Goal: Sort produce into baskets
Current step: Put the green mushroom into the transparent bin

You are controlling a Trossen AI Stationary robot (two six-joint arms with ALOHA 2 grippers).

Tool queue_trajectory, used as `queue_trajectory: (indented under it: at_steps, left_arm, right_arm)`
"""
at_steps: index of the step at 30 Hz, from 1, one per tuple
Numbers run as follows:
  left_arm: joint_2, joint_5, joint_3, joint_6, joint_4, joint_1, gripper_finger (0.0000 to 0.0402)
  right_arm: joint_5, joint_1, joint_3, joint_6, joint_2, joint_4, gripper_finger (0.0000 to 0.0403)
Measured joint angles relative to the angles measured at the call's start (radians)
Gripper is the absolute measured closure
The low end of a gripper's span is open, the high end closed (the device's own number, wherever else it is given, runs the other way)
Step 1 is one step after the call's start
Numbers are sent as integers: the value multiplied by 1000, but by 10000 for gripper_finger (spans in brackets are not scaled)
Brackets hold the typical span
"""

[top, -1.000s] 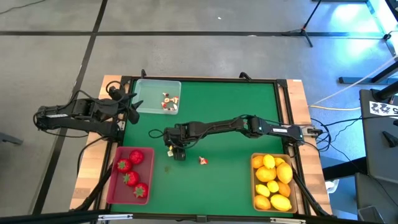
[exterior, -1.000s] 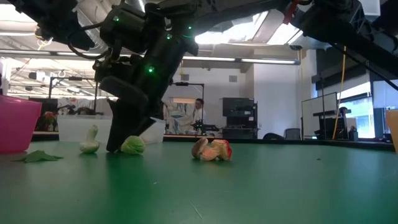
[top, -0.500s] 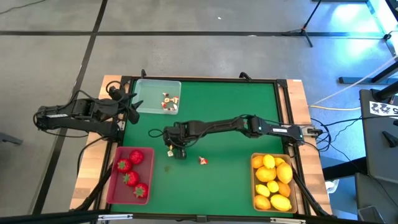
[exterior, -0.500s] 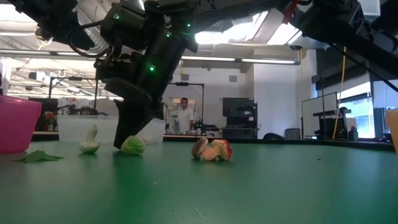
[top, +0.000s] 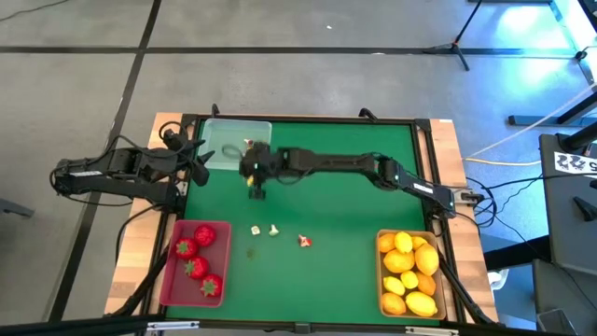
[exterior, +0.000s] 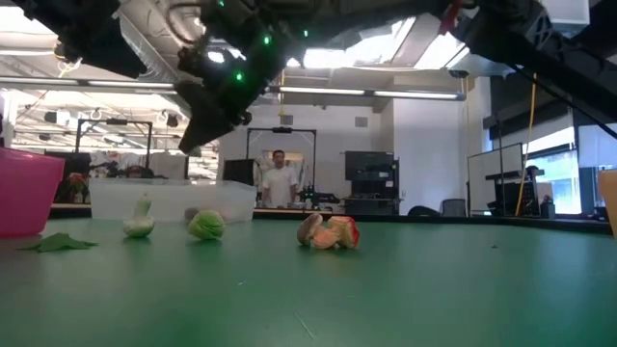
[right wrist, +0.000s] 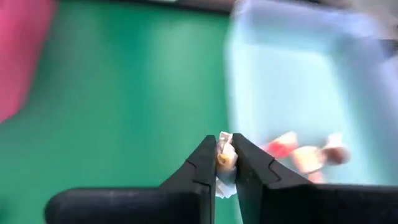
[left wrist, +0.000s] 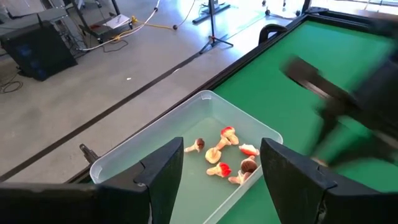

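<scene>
Left arm: rests off the green surface point(top: 345, 187) at its left edge. Left gripper point(top: 198, 159) points at the clear tray; jaws stand partly open, nothing between them, as the left wrist view shows.

Red tray point(top: 195, 262): near left corner of the surface. Holds four red strawberries point(top: 197, 266) with green tops.

Clear tray point(top: 224, 145): far left corner. Holds several white-and-red mushroom pieces point(left wrist: 225, 152), clustered toward the end nearest the surface's middle.

Right gripper point(top: 256, 177): reaches across from the right side and is raised above the surface, at the clear tray's near right corner. Jaws are closed tight on a small whitish-yellow piece point(right wrist: 224, 155), pinched between the two fingertips in the right wrist view.

Loose pieces on the surface, left to right in the high view: a small green leaf scrap point(top: 251, 252) just beside the red tray; a pale green piece point(top: 256, 230); a white stem-like piece point(top: 273, 230) just beside it; a red-and-white mushroom piece point(top: 304, 241) lying alone toward the middle.

Tan tray point(top: 409, 273): near right corner. Filled with yellow lemons point(top: 402, 260) and a few orange fruits point(top: 386, 245).

Background, low view: a person point(exterior: 280, 179) stands far behind the surface in the room.
</scene>
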Motion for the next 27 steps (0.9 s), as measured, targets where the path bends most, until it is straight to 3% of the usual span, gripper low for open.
queue_trajectory:
  at_steps: [6, 10, 14, 21, 23, 27]
  left_arm:
    - [0, 0, 0, 0, 0, 0, 192]
    - [0, 0, 0, 0, 0, 0, 192]
    - [0, 0, 0, 0, 0, 0, 192]
    - [0, 0, 0, 0, 0, 0, 192]
    - [0, 0, 0, 0, 0, 0, 192]
    - [0, 0, 0, 0, 0, 0, 192]
  right_arm:
    - [1, -98, -2, 4, 3, 179, 368]
    - [-13, -144, -2, 54, 3, 180, 353]
    - [-127, -175, -2, 105, 3, 158, 285]
    - [-51, -181, -2, 118, 3, 146, 136]
    - [-64, -180, -2, 130, 3, 127, 114]
    - [-228, -163, -2, 130, -28, 4, 107]
